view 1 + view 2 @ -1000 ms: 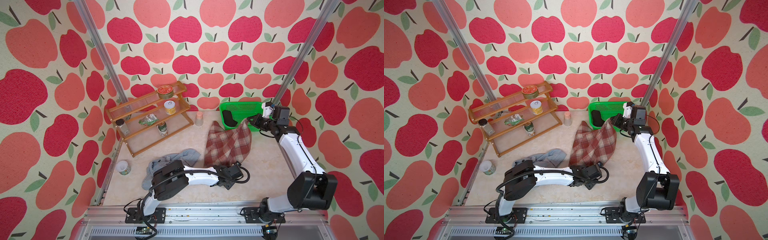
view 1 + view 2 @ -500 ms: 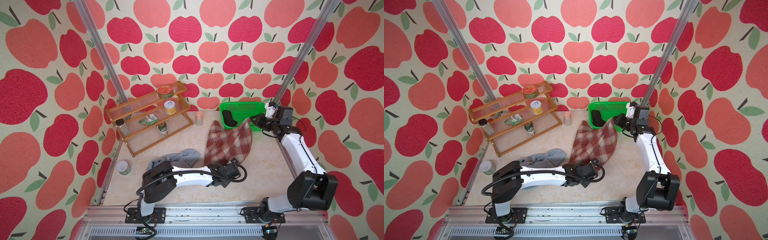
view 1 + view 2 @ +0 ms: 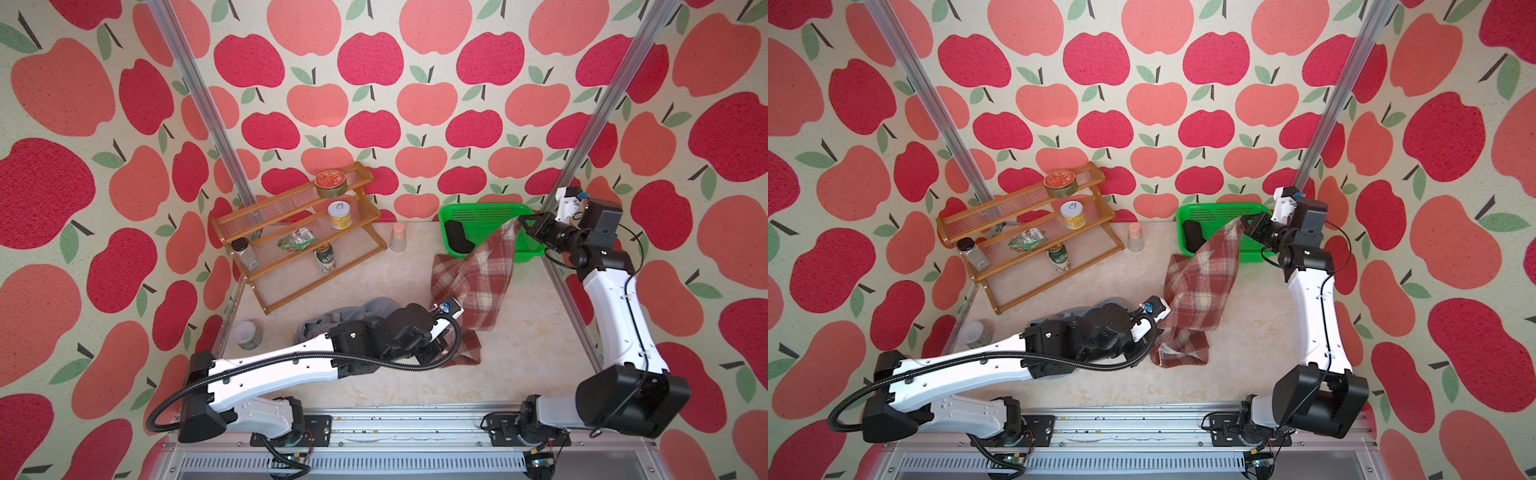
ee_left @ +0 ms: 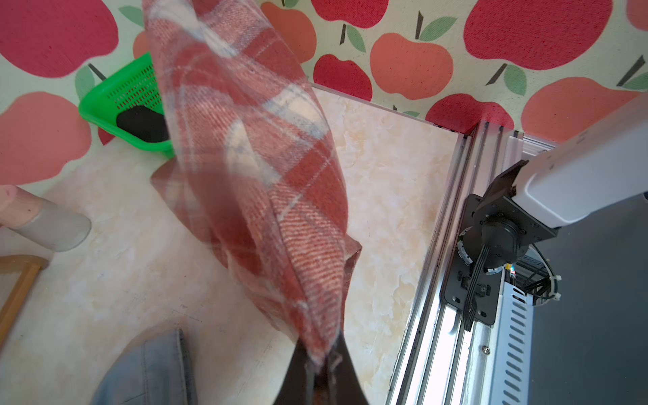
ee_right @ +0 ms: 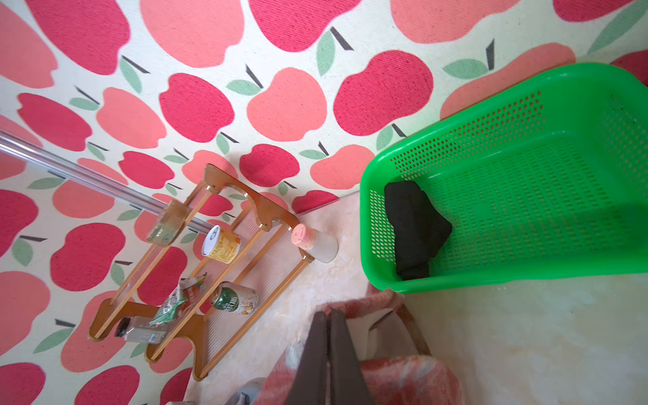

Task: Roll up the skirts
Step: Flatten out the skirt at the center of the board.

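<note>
Green basket, wooden rack with cans, bottle.

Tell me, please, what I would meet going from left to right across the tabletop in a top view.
jar → denim skirt → plaid skirt → right gripper, pinching the plaid skirt's far corner.

The basket sits at the table's back right corner, with a bundled skirt in its left end. The plaid skirt runs from the right gripper above the basket to the left gripper near front centre. The denim skirt lies just left of it. A tiered rack stands back left, with a bottle between rack and basket.
</note>
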